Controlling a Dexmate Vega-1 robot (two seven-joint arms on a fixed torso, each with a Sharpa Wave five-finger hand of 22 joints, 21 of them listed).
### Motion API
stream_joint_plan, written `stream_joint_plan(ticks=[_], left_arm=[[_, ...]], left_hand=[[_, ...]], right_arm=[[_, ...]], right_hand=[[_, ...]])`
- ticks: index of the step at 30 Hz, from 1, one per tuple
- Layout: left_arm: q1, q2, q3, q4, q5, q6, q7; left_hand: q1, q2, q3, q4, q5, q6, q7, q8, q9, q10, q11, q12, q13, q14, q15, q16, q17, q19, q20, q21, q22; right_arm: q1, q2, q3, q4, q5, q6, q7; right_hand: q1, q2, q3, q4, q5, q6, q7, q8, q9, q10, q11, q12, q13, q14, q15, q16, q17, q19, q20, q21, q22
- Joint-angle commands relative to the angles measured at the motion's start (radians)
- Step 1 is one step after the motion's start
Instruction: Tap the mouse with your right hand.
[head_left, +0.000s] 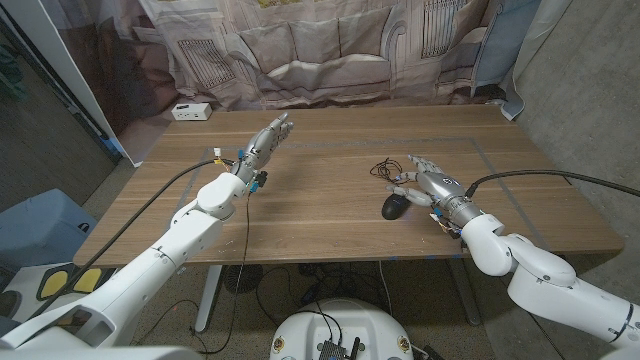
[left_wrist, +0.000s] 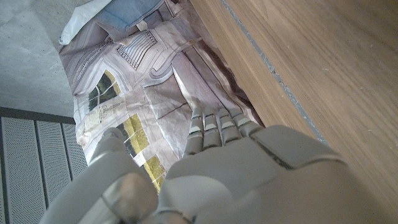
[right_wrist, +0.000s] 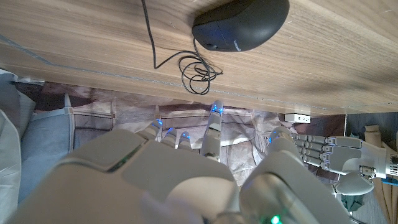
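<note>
A black mouse lies on the wooden table right of centre, its thin cable coiled just behind it. My right hand hovers beside and slightly above the mouse, to its right, fingers spread and holding nothing. The right wrist view has the mouse just beyond my right fingertips, with a gap between them. My left hand is raised over the table's left half, fingers extended together, empty; it appears too in the left wrist view.
A white power strip sits at the table's far left corner. A draped printed cloth hangs behind the table. A grey tape line runs across the tabletop. Cables trail from both arms.
</note>
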Motion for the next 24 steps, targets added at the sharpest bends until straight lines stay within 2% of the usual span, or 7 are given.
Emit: stream_joint_plan(ticks=[1, 24], left_arm=[[0.006, -0.013, -0.004, 0.013, 0.005, -0.037, 0.010], [0.010, -0.012, -0.012, 0.008, 0.010, -0.046, 0.015]], left_hand=[[-0.010, 0.001, 0.000, -0.003, -0.001, 0.007, -0.003, -0.001, 0.003, -0.002, 0.002, -0.001, 0.004, -0.002, 0.002, -0.001, 0.005, -0.009, 0.003, 0.002, 0.006], [-0.006, 0.008, 0.004, -0.007, 0.000, 0.017, -0.004, 0.002, 0.003, 0.007, 0.000, 0.002, 0.004, 0.004, -0.001, 0.002, 0.005, -0.010, 0.003, 0.003, 0.006]], right_arm=[[0.025, -0.009, -0.023, 0.006, 0.027, -0.019, 0.019], [0.091, -0.015, -0.093, 0.022, 0.016, -0.071, 0.067]], right_hand=[[0.003, 0.013, 0.008, -0.001, -0.001, -0.006, -0.001, -0.004, 0.002, -0.016, 0.002, 0.007, 0.004, -0.146, 0.006, 0.007, 0.002, -0.034, 0.006, 0.004, 0.005], [0.002, 0.016, 0.010, 0.000, -0.006, -0.009, -0.008, -0.003, 0.002, -0.033, 0.002, 0.006, 0.004, -0.161, 0.008, 0.007, 0.004, -0.056, 0.008, 0.003, 0.005]])
